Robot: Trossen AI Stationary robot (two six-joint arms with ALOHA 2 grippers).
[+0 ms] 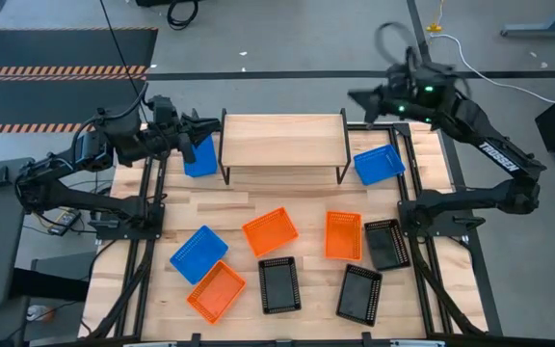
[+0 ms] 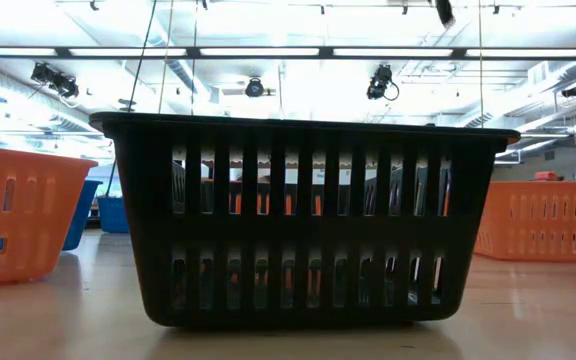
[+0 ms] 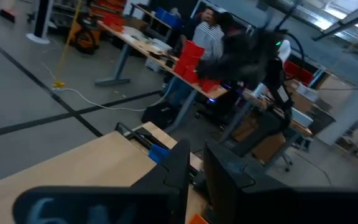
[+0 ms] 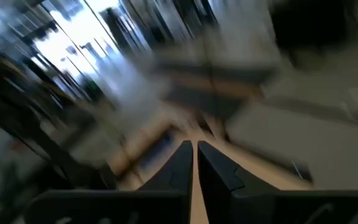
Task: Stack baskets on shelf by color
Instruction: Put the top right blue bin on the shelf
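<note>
The shelf (image 1: 282, 143) stands at the table's far middle with its wooden top bare. One blue basket (image 1: 200, 157) lies by its left end, another (image 1: 379, 165) by its right end, and a third (image 1: 198, 253) nearer the front. Three orange baskets (image 1: 270, 231) (image 1: 343, 235) (image 1: 216, 290) and three black ones (image 1: 386, 243) (image 1: 279, 284) (image 1: 358, 292) lie flat on the near half. My left gripper (image 1: 214, 129) (image 3: 196, 163) hovers by the shelf's left end, slightly open. My right gripper (image 1: 353, 98) (image 4: 193, 149) hovers off the far right corner, shut to a thin slit. Neither holds anything.
In the low view a black basket (image 2: 303, 220) fills the middle, with orange baskets on either side (image 2: 18, 215) (image 2: 543, 220). Black arm frames (image 1: 143, 207) (image 1: 441, 217) stand on the table's left and right sides. Beyond the table, people stand at workbenches (image 3: 207, 31).
</note>
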